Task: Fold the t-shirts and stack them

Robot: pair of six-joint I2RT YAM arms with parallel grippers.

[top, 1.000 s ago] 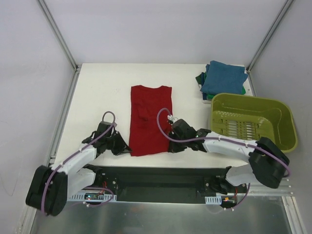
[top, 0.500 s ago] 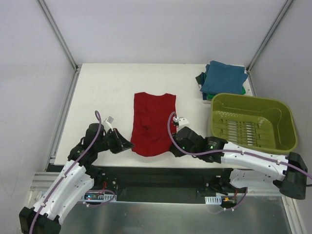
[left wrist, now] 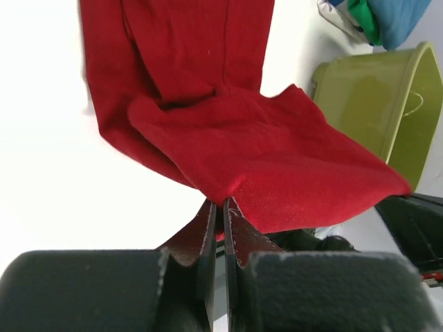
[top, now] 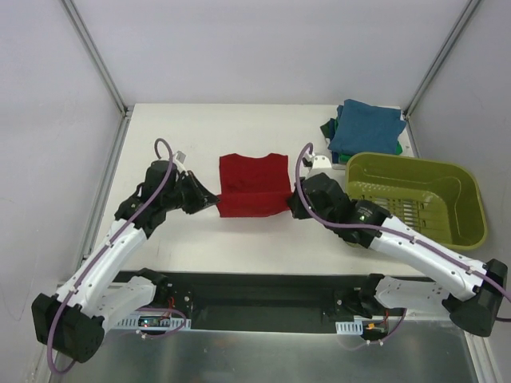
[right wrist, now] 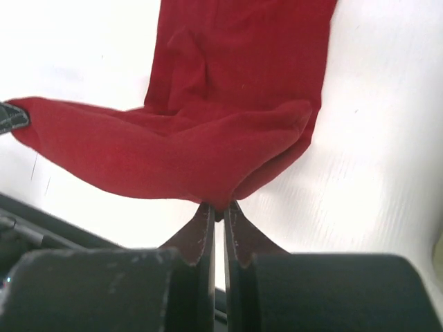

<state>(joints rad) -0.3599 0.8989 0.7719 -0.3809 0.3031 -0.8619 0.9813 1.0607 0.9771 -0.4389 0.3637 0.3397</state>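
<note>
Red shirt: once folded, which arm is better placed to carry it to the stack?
Probably right: the right fingers pinch the red shirt on the side nearer the folded stack; the left fingers grip the opposite edge.

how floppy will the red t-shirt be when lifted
Probably very floppy: the red t-shirt sags between the left pincer and right pincer, each shut on a corner. Likely light, since those small pinches carry it. May crease: folds bunch mid-cloth.
</note>
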